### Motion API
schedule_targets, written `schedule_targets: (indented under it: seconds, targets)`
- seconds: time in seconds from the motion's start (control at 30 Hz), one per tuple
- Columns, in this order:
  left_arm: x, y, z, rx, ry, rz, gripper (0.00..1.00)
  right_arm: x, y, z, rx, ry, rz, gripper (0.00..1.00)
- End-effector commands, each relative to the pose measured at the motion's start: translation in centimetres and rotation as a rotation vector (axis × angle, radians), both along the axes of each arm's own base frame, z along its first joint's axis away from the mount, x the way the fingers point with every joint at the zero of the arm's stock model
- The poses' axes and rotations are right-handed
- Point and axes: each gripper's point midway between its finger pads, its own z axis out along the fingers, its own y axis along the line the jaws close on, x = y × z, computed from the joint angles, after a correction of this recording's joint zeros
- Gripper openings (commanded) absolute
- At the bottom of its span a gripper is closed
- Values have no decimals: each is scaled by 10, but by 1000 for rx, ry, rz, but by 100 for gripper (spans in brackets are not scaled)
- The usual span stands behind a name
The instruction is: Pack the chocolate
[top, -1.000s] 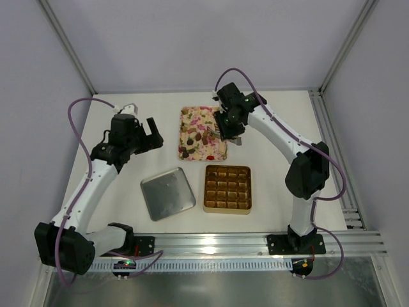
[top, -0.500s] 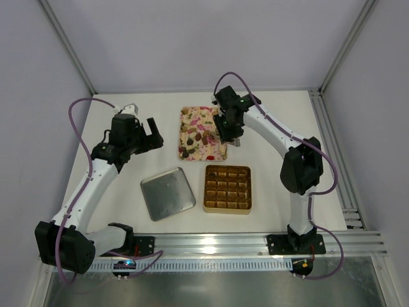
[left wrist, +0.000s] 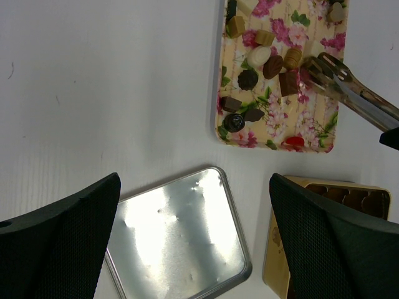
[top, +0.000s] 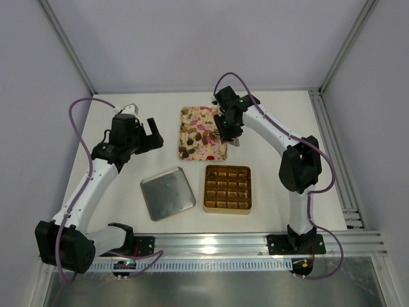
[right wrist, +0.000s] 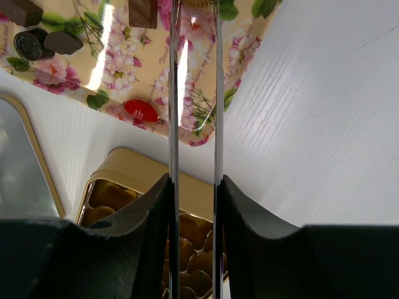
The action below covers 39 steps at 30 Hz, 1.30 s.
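Top external view tells me what has moved over the last second: the right gripper [top: 228,126] has sunk a little over the right edge of the tray [top: 222,154], while the left gripper [top: 153,135], well off the tray's left side, has not stirred. The right gripper is clamped on a pair of tongs [left wrist: 349,90], whose two blades run out between its fingers. In the left wrist view their tips sit low over the tray's right half, just beside a brown piece. Whether they have pinched anything I cannot tell, since the right wrist view cuts the tips off. The left gripper is spread wide and holds nothing. I read this as the pick being lined up, with packing not yet begun. All the chocolate [left wrist: 272,66] I can see lies on the tray. I can make out none in the cells of the box [top: 206,188], which sits just below the tray's lower right corner. By my count there are one tray, one box, one silver lid [top: 167,193] lying below the tray and to its left, one pair of tongs, and about thirteen sweets: mostly brown, one white, one red. The tray's far edge is cropped, so there may be more.
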Motion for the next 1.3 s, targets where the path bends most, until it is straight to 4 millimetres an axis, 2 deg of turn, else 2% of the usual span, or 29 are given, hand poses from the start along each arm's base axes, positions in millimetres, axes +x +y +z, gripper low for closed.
schedule_targets:
  seconds: [0.0,0.1,0.23,0.33,0.37,0.67,0.9,0.97,1.03,1.07,1.23,1.27]
  targets:
    - [6,1,13,9,-39,-5,100,11,2,10,25,-47,4,35]
    - [5,2,13,12,-38,-4,100,10,0,15,30,-53,2,33]
    - [6,1,14,10,-41,-3,100,9,-4,36,52,-91,-6,32]
    - [5,2,13,12,-39,-4,100,6,-7,43,56,-100,-6,32]
    - [6,2,14,10,-42,-3,100,0,-4,50,87,-92,8,31]
    - [4,0,14,6,-41,-9,100,-25,-14,64,112,-100,10,31]
    - [5,1,14,5,-41,-7,100,-55,-22,76,158,-88,19,31]
    - [5,0,14,5,-39,-8,100,-65,-24,85,185,-98,23,31]
    - [5,0,15,3,-42,-9,100,-76,-26,84,193,-82,30,31]
    - [5,0,15,4,-42,-10,100,-83,-29,91,202,-92,34,31]
    - [4,-1,15,0,-43,-12,100,-115,-41,87,191,-67,53,31]
    - [4,-1,16,0,-45,-15,100,-122,-44,92,202,-76,53,30]
